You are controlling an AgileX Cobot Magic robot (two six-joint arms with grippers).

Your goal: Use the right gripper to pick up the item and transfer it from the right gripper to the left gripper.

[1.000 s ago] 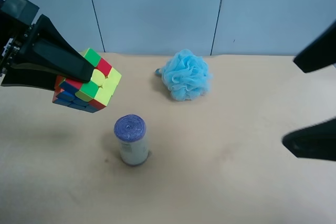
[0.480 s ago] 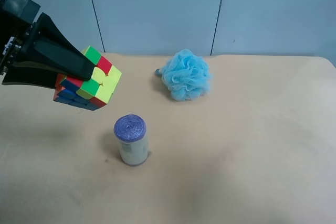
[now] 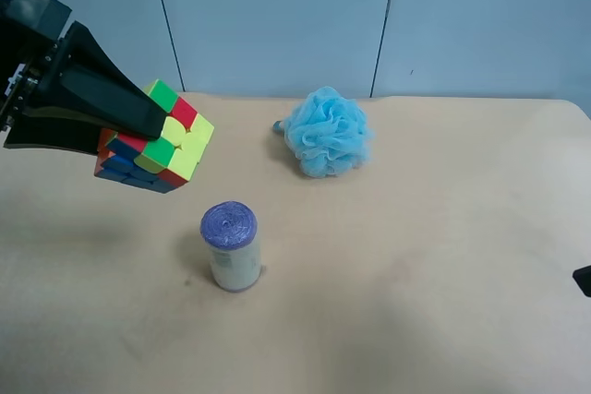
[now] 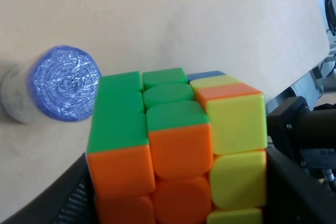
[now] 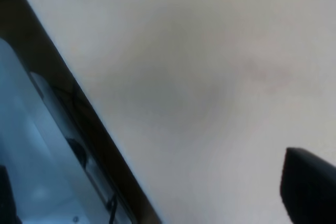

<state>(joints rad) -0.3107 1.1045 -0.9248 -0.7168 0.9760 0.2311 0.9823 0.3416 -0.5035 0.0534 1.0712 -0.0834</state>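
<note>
The item, a puzzle cube [image 3: 175,140], hangs in the air above the table's left part, clamped in my left gripper [image 3: 138,140], the all-black wedge-fingered one at the exterior high view's left. In the left wrist view the cube [image 4: 178,145] fills the middle, showing green, orange and yellow faces, with black fingers [image 4: 299,182] on both sides. My right gripper [image 3: 584,280] shows only as a dark sliver at the right edge. In the right wrist view one black fingertip [image 5: 310,187] stands far to one side over bare table, holding nothing.
A purple-topped white cylinder [image 3: 230,246] stands upright below and right of the cube; it also shows in the left wrist view [image 4: 63,82]. A fluffy light-blue pouf [image 3: 325,131] lies at the back middle. The tan table [image 3: 416,274] ends at an edge [image 5: 79,108].
The arm at the exterior high view's right has pulled back to the right, almost out of that view. The left gripper and the cube have stayed in place.
</note>
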